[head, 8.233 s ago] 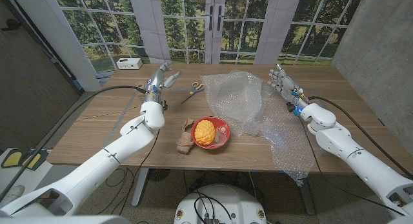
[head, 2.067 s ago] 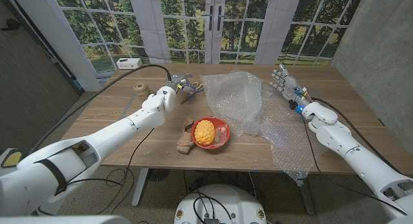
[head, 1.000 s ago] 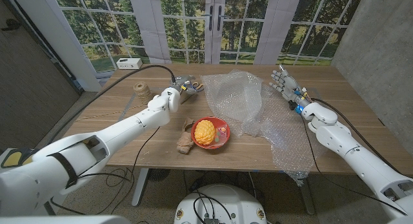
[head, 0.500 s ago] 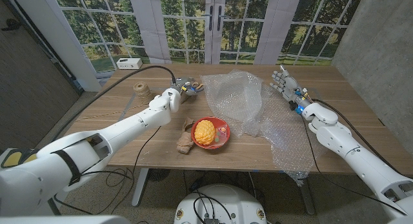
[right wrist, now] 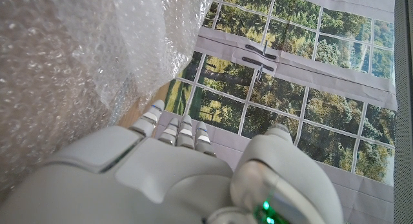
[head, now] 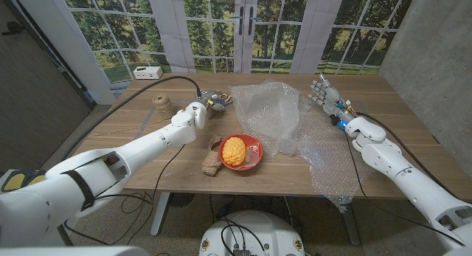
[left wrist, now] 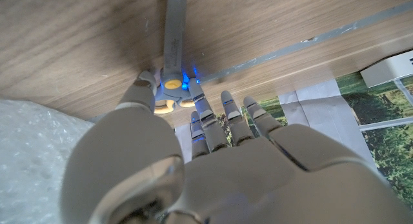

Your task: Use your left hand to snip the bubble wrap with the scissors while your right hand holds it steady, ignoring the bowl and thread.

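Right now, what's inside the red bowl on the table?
The red bowl holds a yellow, bumpy, pineapple-like object that fills most of it, with a paler item beside it toward the rim. Whatever lies beneath the yellow object is covered.

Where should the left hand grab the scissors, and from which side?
By the yellow handle loops, coming from the table's near edge. The scissors lie flat, blades pointing toward the near edge, and the left hand's fingertips are already at the loops. Whether it grips them yet can't be told.

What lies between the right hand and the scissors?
In the head view, the crumpled bubble wrap fills the stretch between the right hand and the scissors.
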`<state>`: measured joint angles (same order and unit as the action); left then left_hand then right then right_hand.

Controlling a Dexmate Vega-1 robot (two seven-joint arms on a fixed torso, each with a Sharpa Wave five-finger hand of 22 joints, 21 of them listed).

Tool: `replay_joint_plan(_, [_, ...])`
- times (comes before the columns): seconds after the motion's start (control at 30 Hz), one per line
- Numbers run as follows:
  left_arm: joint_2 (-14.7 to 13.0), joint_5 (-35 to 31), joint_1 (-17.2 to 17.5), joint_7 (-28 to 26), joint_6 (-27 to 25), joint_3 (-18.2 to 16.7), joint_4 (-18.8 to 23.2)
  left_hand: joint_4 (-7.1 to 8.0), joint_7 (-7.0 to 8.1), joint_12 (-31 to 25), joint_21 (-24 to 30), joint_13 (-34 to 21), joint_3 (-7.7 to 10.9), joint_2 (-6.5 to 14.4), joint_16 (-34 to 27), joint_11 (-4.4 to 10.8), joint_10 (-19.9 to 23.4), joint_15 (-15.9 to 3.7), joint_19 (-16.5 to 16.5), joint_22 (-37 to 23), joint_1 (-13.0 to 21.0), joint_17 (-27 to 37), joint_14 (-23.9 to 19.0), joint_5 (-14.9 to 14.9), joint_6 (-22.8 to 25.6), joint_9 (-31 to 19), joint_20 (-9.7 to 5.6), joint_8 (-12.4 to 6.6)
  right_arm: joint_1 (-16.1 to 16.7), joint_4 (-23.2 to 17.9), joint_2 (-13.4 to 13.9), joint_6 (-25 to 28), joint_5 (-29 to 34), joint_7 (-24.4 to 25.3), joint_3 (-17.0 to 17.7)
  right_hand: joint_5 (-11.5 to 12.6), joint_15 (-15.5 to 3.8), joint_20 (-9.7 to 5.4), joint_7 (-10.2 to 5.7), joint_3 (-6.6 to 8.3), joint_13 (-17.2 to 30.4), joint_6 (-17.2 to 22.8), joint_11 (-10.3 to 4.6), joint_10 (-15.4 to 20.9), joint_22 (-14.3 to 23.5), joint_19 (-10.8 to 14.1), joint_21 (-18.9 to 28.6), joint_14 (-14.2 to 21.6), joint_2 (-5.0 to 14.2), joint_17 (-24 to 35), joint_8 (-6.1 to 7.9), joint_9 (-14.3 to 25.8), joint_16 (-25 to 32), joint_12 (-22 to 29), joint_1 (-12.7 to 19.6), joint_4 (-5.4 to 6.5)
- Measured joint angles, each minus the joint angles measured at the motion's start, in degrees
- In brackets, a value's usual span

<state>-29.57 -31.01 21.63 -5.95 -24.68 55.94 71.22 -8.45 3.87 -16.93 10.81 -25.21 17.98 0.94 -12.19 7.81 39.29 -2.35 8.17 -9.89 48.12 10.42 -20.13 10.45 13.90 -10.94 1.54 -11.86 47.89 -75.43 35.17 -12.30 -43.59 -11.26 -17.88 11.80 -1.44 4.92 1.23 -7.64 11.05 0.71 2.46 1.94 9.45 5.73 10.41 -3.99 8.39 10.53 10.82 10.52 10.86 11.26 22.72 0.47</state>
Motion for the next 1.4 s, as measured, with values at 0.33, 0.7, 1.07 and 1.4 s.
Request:
replay_joint_plan(0.33, [0.11,0.49,-0.09,0.16,0.04,0.39,-0.22,-0.41,0.8,-0.26,0.0,0.07,-0.07,0.74,-0.45,0.27,3.6,-0.21,0.6,0.0,0.78,0.0,-2.87,0.56,1.47,0.0,-0.6,-0.09,0.02,-0.09,0.08,0.1,-0.02,0.03,0.03,0.0,0.0,0.0,0.0,0.0,0.0,0.0,0.0,0.0,0.0,0.0,0.0,0.0,0.0,0.0,0.0,0.0,0.0,0.0,0.0,0.0])
replay_joint_plan(0.7, [-0.22,1.09,0.41,0.25,-0.4,0.37,0.43,0.49,0.2,0.62,0.22,1.99,2.09,4.86,0.0,-1.12,5.27,-0.18,0.9,0.0,2.23,0.13,-3.2,1.5,0.55,0.0,-0.28,0.63,0.04,-0.28,0.16,0.29,-0.3,-0.21,0.09,0.0,0.0,0.0,0.0,0.19,0.0,0.0,0.0,0.0,0.0,0.0,0.0,0.0,0.0,0.0,0.0,0.0,0.0,0.0,0.0,0.2])
replay_joint_plan(1.07, [-0.55,1.62,0.68,1.17,-1.33,0.38,0.8,1.03,-0.01,1.73,0.22,3.12,2.14,5.35,0.76,-2.13,5.16,0.01,0.61,0.0,0.97,-0.03,-1.77,1.88,-0.44,0.0,0.01,0.87,-0.05,-0.54,0.12,0.76,-0.91,-0.73,0.15,0.0,0.01,0.0,0.0,0.2,0.0,0.0,0.0,0.0,0.0,0.0,0.0,-0.01,0.0,0.0,0.0,0.0,0.0,0.0,0.0,0.2])
replay_joint_plan(1.4, [-0.94,1.36,0.92,0.85,-1.91,0.57,1.2,-0.64,0.75,2.08,0.22,3.68,2.38,3.19,1.1,-0.33,6.81,0.01,0.61,0.0,1.56,-0.56,-1.78,2.54,-0.51,0.29,0.0,0.87,-0.37,-0.08,-0.79,1.47,-3.11,-2.17,0.61,-0.45,0.01,0.0,0.0,0.2,0.0,0.0,0.0,0.0,0.3,0.0,0.0,-0.01,0.0,-0.01,0.0,0.0,0.0,0.0,0.0,0.2])
